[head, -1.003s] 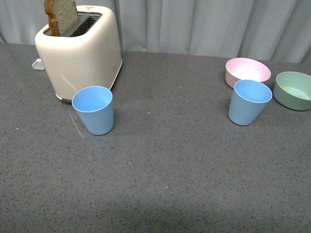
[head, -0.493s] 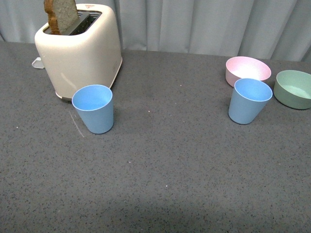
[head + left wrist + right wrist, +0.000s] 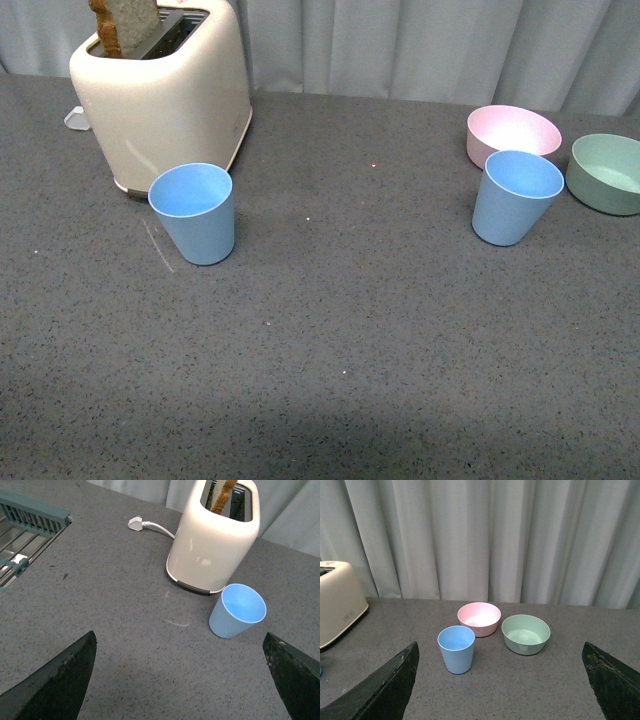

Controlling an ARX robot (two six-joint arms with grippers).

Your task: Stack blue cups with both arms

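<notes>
Two light blue cups stand upright on the grey table. The left cup [image 3: 195, 212] stands just in front of the toaster and also shows in the left wrist view [image 3: 236, 611]. The right cup [image 3: 514, 197] stands in front of the pink bowl and also shows in the right wrist view [image 3: 456, 649]. Neither arm shows in the front view. My left gripper [image 3: 182, 680] is open and empty, with the left cup some way beyond its black fingertips [image 3: 60, 680]. My right gripper [image 3: 500, 685] is open and empty, short of the right cup, which lies toward one fingertip [image 3: 385, 685].
A cream toaster [image 3: 165, 90] with a slice of bread [image 3: 122, 22] stands at the back left, its white plug [image 3: 136, 523] behind it. A pink bowl [image 3: 513, 133] and a green bowl [image 3: 608, 172] sit at the back right. A dish rack [image 3: 25, 527] borders the left wrist view. Grey curtains hang behind.
Everything in the front view has shifted slightly up the picture, as if the camera tilted. The cups have not moved on the table.
</notes>
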